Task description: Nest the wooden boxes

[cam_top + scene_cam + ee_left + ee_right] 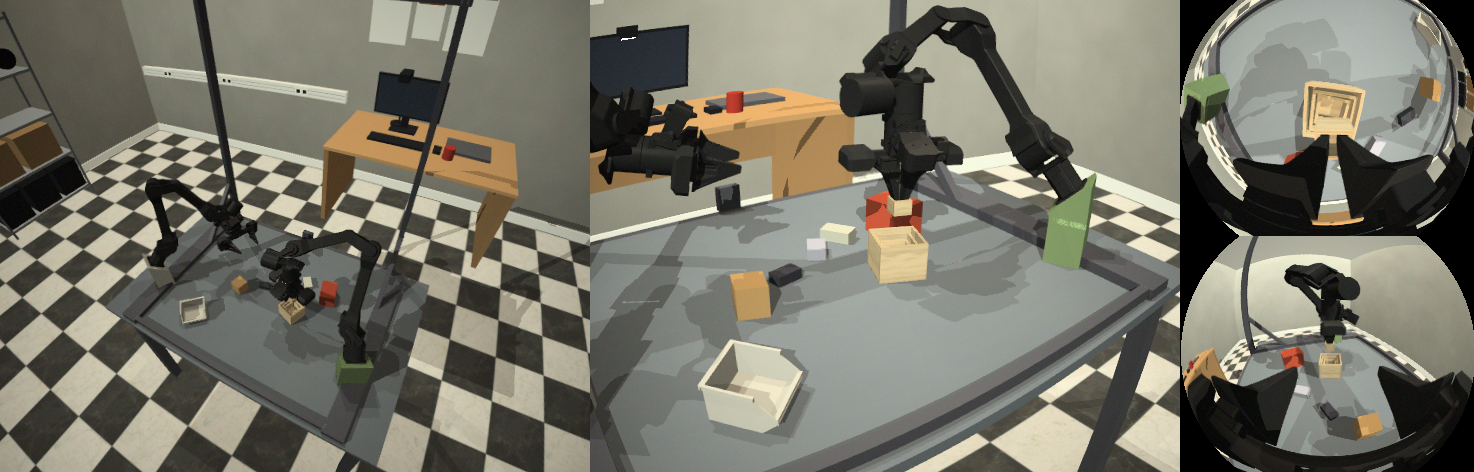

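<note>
Nesting nearly complete; smallest visible box not yet seated

The biggest wooden box (295,317) (902,265) (1308,112) (1330,371) stands upright on the desk (240,345) (890,360) (1380,55), open side up. Rims visible within it indicate that further boxes are already nested; their exact count and flatness cannot be confirmed.

Outstanding: the small wooden box (899,206) (1333,141) (1330,346). The left pincer (900,196) (1332,135) (1329,346) is grasping it above the desk, towards twelve o'clock of the nest in the exterior view. It appears to need carrying over the opening, lowering and releasing, after which the arm must move clear. Its orientation should be verified before lowering.

The right pincer (248,247) (739,161) (1339,371) is released and stands well apart, towards ten o'clock in that view.

Condition: pale, straight-sided wood, with grain visible on the biggest box's outer walls. Both boxes look plain; no damage is visible.
</note>
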You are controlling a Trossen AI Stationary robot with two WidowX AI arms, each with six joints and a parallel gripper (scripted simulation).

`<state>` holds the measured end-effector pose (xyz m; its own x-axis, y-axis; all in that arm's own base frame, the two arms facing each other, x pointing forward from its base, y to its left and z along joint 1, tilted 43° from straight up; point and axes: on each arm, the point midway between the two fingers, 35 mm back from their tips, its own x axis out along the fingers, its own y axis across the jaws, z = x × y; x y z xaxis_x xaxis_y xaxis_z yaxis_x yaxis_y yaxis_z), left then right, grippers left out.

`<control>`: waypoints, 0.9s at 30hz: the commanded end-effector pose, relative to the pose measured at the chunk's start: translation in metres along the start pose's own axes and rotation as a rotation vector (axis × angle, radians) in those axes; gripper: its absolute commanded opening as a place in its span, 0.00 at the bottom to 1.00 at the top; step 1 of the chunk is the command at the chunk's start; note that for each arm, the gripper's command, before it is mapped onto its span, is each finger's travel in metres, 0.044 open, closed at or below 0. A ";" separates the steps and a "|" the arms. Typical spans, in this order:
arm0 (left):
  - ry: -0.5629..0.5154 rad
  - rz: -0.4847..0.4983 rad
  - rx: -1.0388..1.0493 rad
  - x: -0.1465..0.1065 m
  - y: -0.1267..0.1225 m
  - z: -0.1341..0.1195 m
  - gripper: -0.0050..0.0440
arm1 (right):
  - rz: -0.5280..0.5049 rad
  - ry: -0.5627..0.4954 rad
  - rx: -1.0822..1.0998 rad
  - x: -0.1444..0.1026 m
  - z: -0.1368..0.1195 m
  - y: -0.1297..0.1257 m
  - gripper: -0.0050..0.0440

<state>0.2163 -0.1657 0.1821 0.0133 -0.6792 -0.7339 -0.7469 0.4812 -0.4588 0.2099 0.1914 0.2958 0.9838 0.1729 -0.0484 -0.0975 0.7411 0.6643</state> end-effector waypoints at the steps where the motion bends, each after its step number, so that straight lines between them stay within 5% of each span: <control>1: -0.010 -0.017 -0.094 -0.004 -0.004 -0.001 0.33 | 0.006 -0.010 0.019 -0.002 0.006 0.002 0.92; 27: -0.002 -0.020 -0.895 -0.004 -0.004 -0.001 0.33 | 0.006 -0.010 0.019 -0.002 0.006 0.002 0.92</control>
<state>0.2162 -0.1657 0.1821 0.0131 -0.6791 -0.7339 -0.9969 -0.0661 0.0433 0.2099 0.1914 0.2958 0.9838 0.1729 -0.0484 -0.0975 0.7411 0.6643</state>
